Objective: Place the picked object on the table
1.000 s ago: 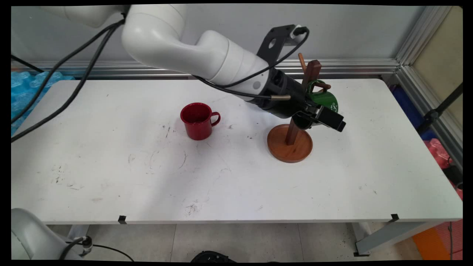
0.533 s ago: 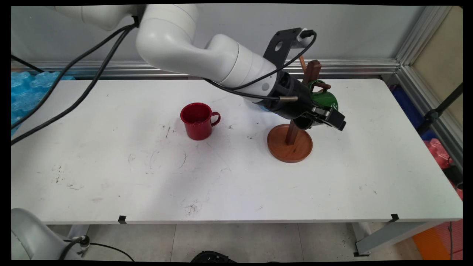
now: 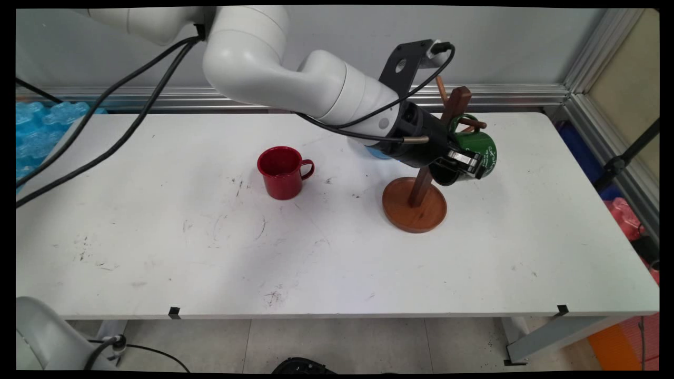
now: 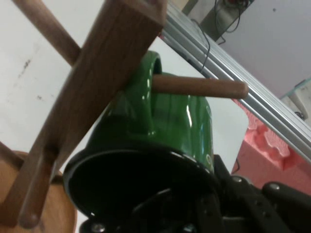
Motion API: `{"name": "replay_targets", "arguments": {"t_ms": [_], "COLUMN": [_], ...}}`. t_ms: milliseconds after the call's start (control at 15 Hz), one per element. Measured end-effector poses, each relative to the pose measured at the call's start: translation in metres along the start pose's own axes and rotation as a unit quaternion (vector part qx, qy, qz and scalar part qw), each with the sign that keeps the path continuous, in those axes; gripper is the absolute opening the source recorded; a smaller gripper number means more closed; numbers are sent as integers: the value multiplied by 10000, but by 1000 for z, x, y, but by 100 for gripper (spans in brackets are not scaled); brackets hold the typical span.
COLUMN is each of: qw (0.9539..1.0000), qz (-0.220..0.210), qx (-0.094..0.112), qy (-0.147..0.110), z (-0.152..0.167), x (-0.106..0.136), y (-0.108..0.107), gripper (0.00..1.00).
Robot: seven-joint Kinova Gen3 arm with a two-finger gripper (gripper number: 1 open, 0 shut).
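- main view is showing you the gripper [image 3: 466,163] reaching in from the upper left, at the green mug [image 3: 474,155] on the wooden mug tree [image 3: 421,179], toward the right far part of the white table [image 3: 337,252].
- you are seeing the jaws clamped on the green mug's rim, one finger inside the mouth and one outside against the wall.
- the green mug is hanging by its handle on a right-hand peg [image 3: 472,124] of the mug tree, mouth pointing down and toward the arm.
- the mug tree is leaning to the right, its post tilted off vertical, while its round base [image 3: 414,210] is sitting on the table.
- hand view is giving you the green mug [image 4: 160,145] up close, its dark inside facing the camera and its handle looped over the peg [image 4: 199,86].
- the mug tree's post [image 4: 92,92] is crossing that view diagonally, just left of the mug and touching it.
- a red mug [image 3: 281,172] is standing upright well to the left of the mug tree, handle pointing right.
- black cables [image 3: 105,110] are hanging from the arm over the table's left far side.
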Motion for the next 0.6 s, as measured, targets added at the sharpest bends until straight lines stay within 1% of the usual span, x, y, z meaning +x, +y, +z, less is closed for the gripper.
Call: {"name": "replay_targets", "arguments": {"t_ms": [600], "qw": [10000], "qz": [54], "qx": [28], "qy": [24], "z": [-9], "x": [-4], "y": [-3], "gripper": [0]}}
